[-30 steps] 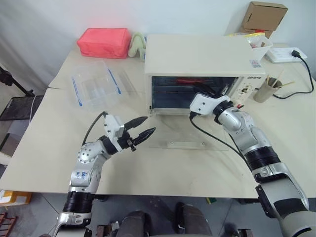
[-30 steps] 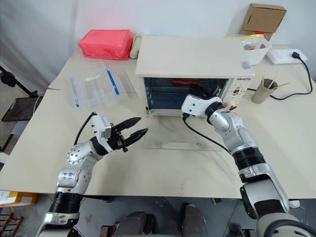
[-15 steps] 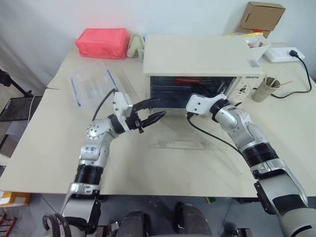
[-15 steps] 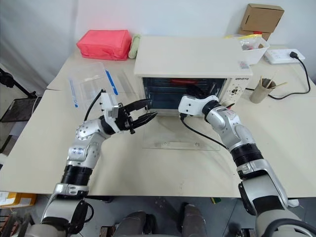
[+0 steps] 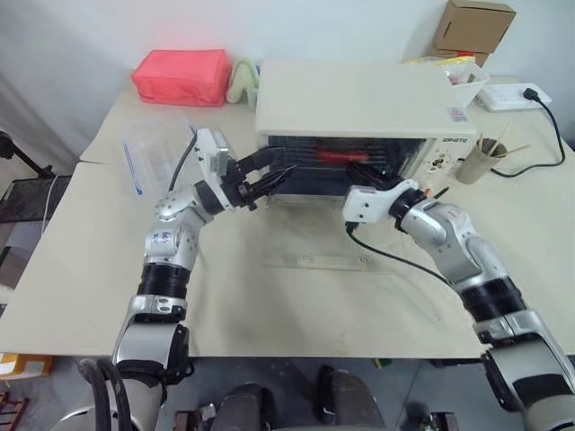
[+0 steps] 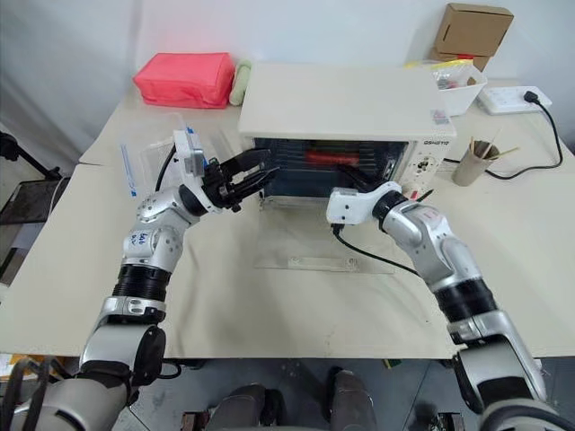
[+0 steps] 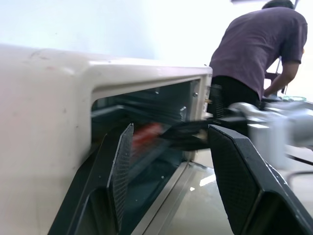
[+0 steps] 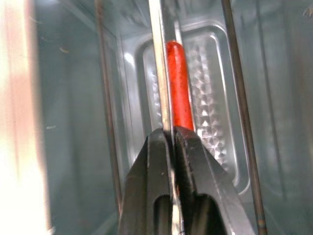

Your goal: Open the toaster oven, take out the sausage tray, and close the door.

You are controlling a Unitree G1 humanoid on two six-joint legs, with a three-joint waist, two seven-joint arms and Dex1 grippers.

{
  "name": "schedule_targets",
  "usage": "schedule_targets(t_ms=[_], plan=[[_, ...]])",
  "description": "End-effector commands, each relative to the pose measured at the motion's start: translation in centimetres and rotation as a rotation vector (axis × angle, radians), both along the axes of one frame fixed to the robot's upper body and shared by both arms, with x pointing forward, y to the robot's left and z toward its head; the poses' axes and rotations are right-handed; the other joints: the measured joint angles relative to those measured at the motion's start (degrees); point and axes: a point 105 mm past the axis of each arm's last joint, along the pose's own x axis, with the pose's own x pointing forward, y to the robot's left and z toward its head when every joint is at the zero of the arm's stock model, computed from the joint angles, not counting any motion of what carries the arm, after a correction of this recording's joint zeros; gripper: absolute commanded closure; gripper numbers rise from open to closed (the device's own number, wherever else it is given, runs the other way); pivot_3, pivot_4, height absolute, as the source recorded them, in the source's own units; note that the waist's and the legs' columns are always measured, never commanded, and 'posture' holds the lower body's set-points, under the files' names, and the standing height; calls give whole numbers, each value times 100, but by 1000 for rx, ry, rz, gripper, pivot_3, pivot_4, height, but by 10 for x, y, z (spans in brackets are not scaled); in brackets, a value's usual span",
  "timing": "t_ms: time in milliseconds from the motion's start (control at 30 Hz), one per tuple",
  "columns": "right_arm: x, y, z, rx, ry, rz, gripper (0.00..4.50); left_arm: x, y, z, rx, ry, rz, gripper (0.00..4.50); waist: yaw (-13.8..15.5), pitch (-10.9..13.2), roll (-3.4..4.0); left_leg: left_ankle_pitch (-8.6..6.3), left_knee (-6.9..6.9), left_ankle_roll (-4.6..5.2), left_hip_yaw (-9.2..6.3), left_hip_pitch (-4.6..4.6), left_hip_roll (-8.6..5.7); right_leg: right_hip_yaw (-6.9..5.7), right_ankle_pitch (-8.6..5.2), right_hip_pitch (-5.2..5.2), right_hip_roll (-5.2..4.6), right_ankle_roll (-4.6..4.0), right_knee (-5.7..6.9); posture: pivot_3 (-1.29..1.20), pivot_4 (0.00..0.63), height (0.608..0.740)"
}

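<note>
Toward the far edge of the cream tabletop (image 5: 81,269), near its middle, stands the toaster oven (image 5: 359,112), a cream-white box with its control panel on the right end. Its glass door (image 5: 337,247) is swung fully down and lies flat on the tabletop in front of the open cavity, the pale bar handle at the edge nearest the robot. Inside the cavity sits the sausage tray (image 8: 205,93), silver with an embossed floor, carrying one red sausage (image 8: 178,90) that lies lengthwise; from the head camera the sausage reads as a red streak in the upper part of the opening.

A red pouch (image 5: 181,76) rests near the far left corner, with a pale green roll just beside it. A clear plastic container (image 5: 154,153) with blue clips sits toward the left edge, behind the left arm. Near the far right corner are a white basket of small items (image 5: 467,79), a cardboard box (image 5: 479,24) behind it, a white power strip with a black cord, and a cup of sticks (image 5: 481,162) just beside the oven's right end.

The left end effector (image 5: 268,176) hovers at the left side of the oven's opening, its two black fingers spread apart with nothing between them. The right end effector (image 8: 171,137) reaches into the cavity from the front, its fingers pressed together on the thin front rim of the sausage tray.

A person in a dark shirt stands in the background of the left wrist view, beyond the oven.
</note>
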Motion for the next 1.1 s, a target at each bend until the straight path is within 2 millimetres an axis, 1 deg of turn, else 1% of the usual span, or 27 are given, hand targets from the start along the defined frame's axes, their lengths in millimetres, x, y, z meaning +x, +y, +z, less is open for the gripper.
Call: schedule_targets(t_ms=[33,200,267,367,467,500,633,733,800,833,900,933,1033,1100], plan=[[-23,2,20,30,-59,36,4496,6,11,13,-45,-17,26,1921,0,0,0,0,4,0,3,1,-1,-1,0,1,0,0,2,0,150,740],[-49,4,16,28,-55,54,4496,6,5,11,-42,-2,-6,1921,76,1,-2,5,7,-3,9,5,-1,3,1,1,1,1,5,0,150,740],[-63,-1,11,16,-43,48,4496,6,6,10,-46,24,-18,1921,123,1,-2,5,6,-3,9,5,-2,3,1,0,1,1,4,0,150,740],[-76,-7,8,7,-27,35,4496,5,10,8,-49,56,-33,1921,133,2,-3,5,5,-4,9,5,-2,3,1,0,5,1,3,0,150,740],[-93,-12,1,-7,-1,37,4496,5,19,4,-47,128,-21,1921,145,2,-4,5,7,-4,10,6,-3,6,1,1,5,1,4,0,150,740],[-99,-14,-2,-15,12,36,4496,3,23,2,-47,157,-26,1921,144,2,-4,5,8,-4,9,7,-2,8,1,2,7,1,5,0,150,740],[-112,-19,-8,-24,39,26,4496,-8,38,-6,-40,258,-44,1921,135,3,-5,6,7,-5,10,11,-1,13,1,2,8,1,6,0,150,740],[-117,-19,-11,-17,51,21,4496,-16,50,-13,-48,397,-43,1921,133,3,-5,5,6,-6,9,13,0,16,0,2,9,1,7,0,150,740],[-118,-19,-12,-11,57,20,4496,-21,53,-13,-60,449,-59,1921,145,3,-5,5,7,-6,9,14,0,20,0,3,9,1,7,0,150,740],[-119,-17,-12,-10,64,28,4496,-26,54,-15,-77,558,-85,1921,160,4,-6,5,8,-6,5,14,-1,22,0,5,7,1,7,0,150,740],[-123,-13,-13,-16,78,54,4496,-45,52,-22,-43,780,-183,1921,162,5,-9,5,12,-6,-1,14,-1,37,0,9,6,1,7,0,150,740],[-124,-11,-14,-16,82,62,4496,-51,51,-24,-25,845,-210,1921,150,5,-9,5,11,-6,-1,14,-1,42,0,9,6,1,5,0,150,740],[-125,-8,-15,-19,97,82,4496,-61,47,-20,-72,974,-295,1921,155,5,-9,5,9,-7,-4,17,-2,55,0,11,6,2,8,0,150,740],[-125,-4,-17,-25,110,108,4496,-63,41,-24,-77,1053,-315,1921,162,5,-10,5,10,-8,-6,17,-2,56,0,13,7,2,7,0,150,740]])
